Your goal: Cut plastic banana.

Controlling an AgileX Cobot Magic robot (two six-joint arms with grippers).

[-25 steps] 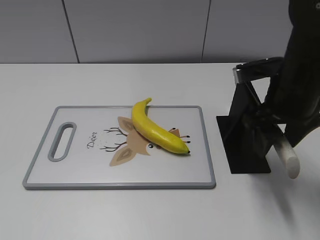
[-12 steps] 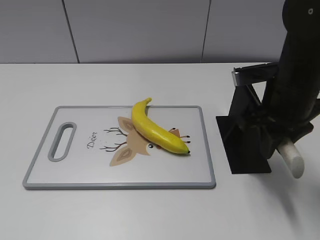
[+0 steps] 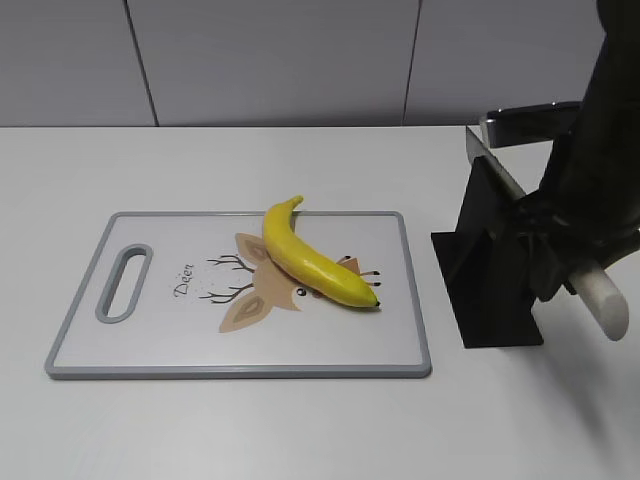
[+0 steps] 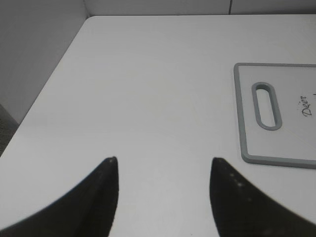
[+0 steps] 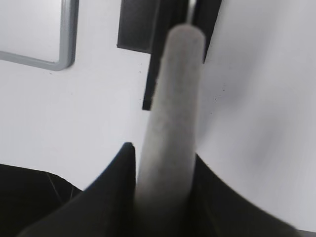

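The yellow plastic banana lies slantwise on the cutting board, stem tip toward the back. It does not show in either wrist view. My right gripper is to the right of the board, shut on the pale handle of a knife. The knife's blade slants up over the black knife stand. In the right wrist view the jaws clamp the handle. My left gripper is open and empty over bare table left of the board.
The black stand stands on a dark base right of the board; it also shows in the right wrist view. The board's handle slot is at its left end. The table's left edge is near the left gripper.
My right arm has moved slightly up with the knife. The blade has risen further from the stand. The banana and board have not moved.
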